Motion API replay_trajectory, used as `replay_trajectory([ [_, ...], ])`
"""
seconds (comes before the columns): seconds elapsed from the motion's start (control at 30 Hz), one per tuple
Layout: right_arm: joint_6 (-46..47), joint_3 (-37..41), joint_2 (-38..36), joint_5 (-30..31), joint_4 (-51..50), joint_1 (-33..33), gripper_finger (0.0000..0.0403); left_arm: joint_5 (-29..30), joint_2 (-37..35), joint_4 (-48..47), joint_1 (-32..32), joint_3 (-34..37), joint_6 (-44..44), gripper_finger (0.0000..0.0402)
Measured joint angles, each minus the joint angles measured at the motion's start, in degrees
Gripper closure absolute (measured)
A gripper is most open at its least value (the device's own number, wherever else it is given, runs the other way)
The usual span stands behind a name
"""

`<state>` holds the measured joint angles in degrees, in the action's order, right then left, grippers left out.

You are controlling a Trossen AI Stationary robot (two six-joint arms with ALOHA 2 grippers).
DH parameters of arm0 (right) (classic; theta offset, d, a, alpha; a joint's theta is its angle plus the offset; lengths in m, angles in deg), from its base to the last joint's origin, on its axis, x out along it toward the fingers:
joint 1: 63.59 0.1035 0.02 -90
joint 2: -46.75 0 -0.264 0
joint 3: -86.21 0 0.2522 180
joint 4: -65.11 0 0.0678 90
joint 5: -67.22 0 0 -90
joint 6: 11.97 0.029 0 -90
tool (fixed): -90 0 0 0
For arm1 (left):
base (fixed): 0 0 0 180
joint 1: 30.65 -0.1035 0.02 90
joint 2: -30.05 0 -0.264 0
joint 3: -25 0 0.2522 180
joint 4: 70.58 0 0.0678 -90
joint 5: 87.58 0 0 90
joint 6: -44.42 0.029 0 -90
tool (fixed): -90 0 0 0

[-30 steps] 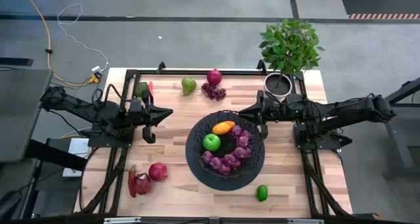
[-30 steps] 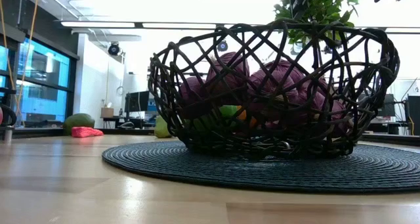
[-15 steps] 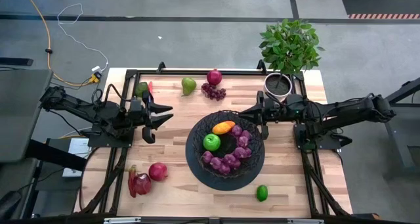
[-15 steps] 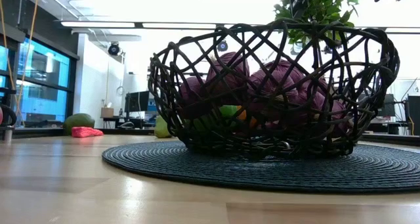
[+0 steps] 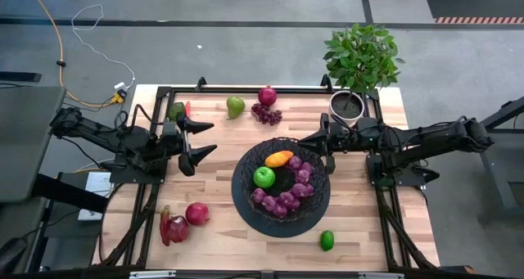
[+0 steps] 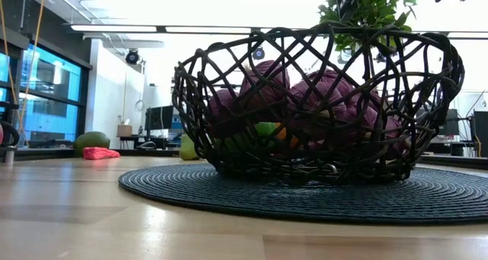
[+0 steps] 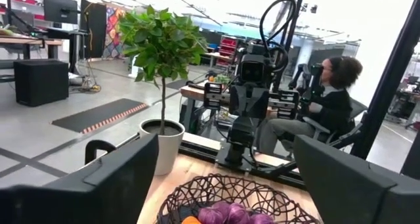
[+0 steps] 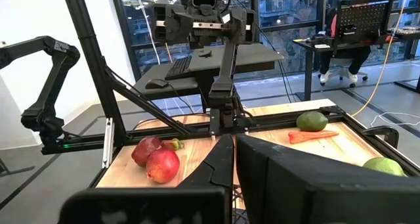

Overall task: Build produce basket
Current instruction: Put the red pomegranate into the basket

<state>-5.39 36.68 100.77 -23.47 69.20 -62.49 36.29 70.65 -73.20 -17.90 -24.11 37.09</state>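
Note:
The black wire basket [image 5: 281, 204] stands on a dark round mat at the table's middle and holds an orange-yellow fruit [image 5: 278, 158], a green apple [image 5: 264, 177] and purple bulbs [image 5: 291, 189]. It fills the low view [image 6: 316, 100]. My left gripper [image 5: 202, 138] hovers left of the basket, wide open and empty. My right gripper [image 5: 304, 138] hovers over the basket's far right rim, shut and empty. On the table lie an avocado [image 5: 177, 110], a pear [image 5: 236, 106], a red apple [image 5: 196, 213] and a lime [image 5: 327, 240].
A red fruit [image 5: 267, 96] and a small grape bunch [image 5: 266, 114] lie at the far edge. A red piece of produce [image 5: 173, 227] lies near left. A potted plant [image 5: 347, 105] stands far right. A person [image 7: 328, 99] sits beyond the table.
My left gripper has opened wide where it hovers, left of the basket.

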Motion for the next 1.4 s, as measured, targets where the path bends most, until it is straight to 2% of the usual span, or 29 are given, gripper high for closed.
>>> replay_trajectory([
  [0.13, 0.0, 0.0, 0.0, 0.0, 0.01, 0.0, 0.0403, -0.18, 0.07, -2.62, 0.0, -1.76, -0.14, 0.0052],
  [0.23, 0.0, 0.0, 0.0, 0.0, 0.0, 0.0, 0.0403, -0.96, 1.06, -9.56, 0.0, -6.63, -2.21, 0.0051],
  [0.4, 0.0, 0.0, 0.0, 0.0, 0.0, 0.0, 0.0403, -8.61, 6.92, -34.04, 0.8, -19.41, -6.76, 0.0055],
  [0.53, -0.43, 0.0, 0.0, 0.0, -0.01, 0.0, 0.0403, -14.65, 14.62, -55.03, 4.49, -28.88, -12.56, 0.0056],
  [0.7, -0.59, 0.0, 0.0, 0.0, -0.03, 0.0, 0.0403, -20.06, 21.98, -68.88, 10.88, -32.18, -17.6, 0.0056],
  [0.9, -0.59, 0.0, 0.0, 0.0, -0.03, 0.0, 0.0403, -26.71, 27.53, -71.55, 17.17, -27.78, -27.72, 0.0055],
  [1.07, -0.45, 0.0, 0.0, 0.0, -0.41, 0.0, 0.0403, -27.65, 31.18, -69.45, 19.35, -22.51, -26.92, 0.0055],
  [1.27, -0.43, 0.0, 0.0, 0.0, -1.08, 0.0, 0.0403, -30.32, 33.23, -59.9, 19.63, -15.77, -26.93, 0.0055],
  [1.4, -0.44, 0.0, 0.0, 0.0, -1.21, 0.0, 0.0403, -29.43, 34.39, -57.34, 19.6, -13.56, -26.57, 0.0055],
])
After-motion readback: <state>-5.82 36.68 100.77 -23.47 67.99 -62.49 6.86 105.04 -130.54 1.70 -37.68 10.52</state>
